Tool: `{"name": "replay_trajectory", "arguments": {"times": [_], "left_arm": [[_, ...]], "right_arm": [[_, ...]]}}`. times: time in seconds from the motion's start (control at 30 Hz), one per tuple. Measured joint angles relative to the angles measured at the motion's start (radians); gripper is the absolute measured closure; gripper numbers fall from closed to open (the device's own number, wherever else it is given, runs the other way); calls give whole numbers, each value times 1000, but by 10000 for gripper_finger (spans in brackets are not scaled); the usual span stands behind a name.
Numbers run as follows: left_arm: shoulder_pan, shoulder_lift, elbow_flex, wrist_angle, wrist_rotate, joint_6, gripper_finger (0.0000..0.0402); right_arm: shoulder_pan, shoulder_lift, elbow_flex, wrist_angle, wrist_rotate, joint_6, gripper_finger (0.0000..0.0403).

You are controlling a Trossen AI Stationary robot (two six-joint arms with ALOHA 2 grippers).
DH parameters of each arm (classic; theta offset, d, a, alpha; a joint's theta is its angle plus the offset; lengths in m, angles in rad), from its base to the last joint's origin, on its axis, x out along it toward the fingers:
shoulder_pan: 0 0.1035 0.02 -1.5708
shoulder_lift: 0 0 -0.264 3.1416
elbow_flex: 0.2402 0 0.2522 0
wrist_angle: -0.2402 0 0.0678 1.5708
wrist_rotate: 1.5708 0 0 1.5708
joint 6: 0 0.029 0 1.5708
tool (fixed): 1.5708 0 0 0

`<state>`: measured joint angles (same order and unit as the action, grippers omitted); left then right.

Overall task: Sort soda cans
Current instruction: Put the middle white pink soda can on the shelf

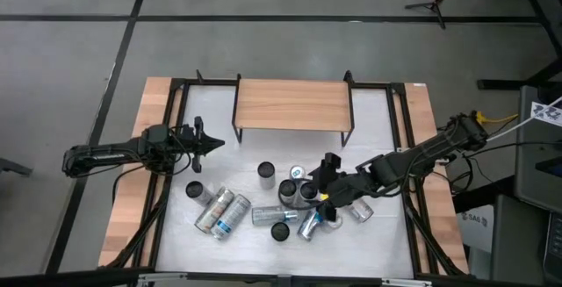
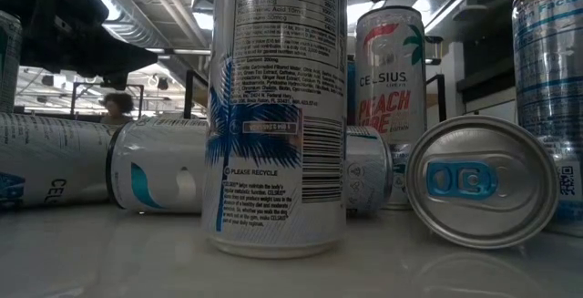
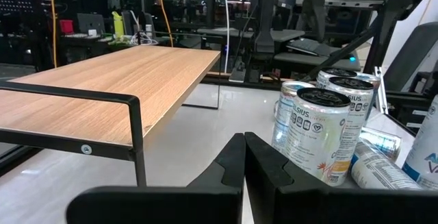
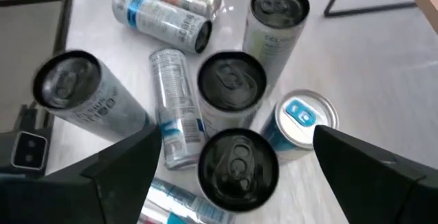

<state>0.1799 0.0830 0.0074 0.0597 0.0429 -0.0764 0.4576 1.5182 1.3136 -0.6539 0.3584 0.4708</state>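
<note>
The sorting is looking barely begun. In the high view the cans (image 1: pixel 279 201) are still lying in one loose cluster at lower centre of the frame, on the white table (image 1: pixel 378 120), some upright and some on their sides. None is sitting on the shelf (image 1: pixel 292 104) at upper centre, and no separate groups are showing, so nearly all of the work is judged to be left.

The table is taking up the middle of the high view, with wooden strips along both edges and a dark frame around it. Beyond it, grey floor crossed by dark lines is filling the top of the frame. The left wrist view is showing desks, chairs and cables in the room behind, and the low view is showing ceiling ducts and lights.

The right gripper (image 1: pixel 327 184) is hanging over the right part of the cluster with its fingers spread wide; in the right wrist view, three dark-topped upright cans and a blue-tabbed one (image 4: pixel 301 118) are standing between them, none gripped. The left gripper (image 1: pixel 211 143) is waiting at left centre, clear of the cluster, fingers pressed together on nothing.
</note>
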Motion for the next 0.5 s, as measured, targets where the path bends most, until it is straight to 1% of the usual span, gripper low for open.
{"name": "replay_trajectory", "arguments": {"times": [0.5], "left_arm": [[0,0,0,0,0,0,401]], "right_arm": [[0,51,0,-1,8,78,24]]}}
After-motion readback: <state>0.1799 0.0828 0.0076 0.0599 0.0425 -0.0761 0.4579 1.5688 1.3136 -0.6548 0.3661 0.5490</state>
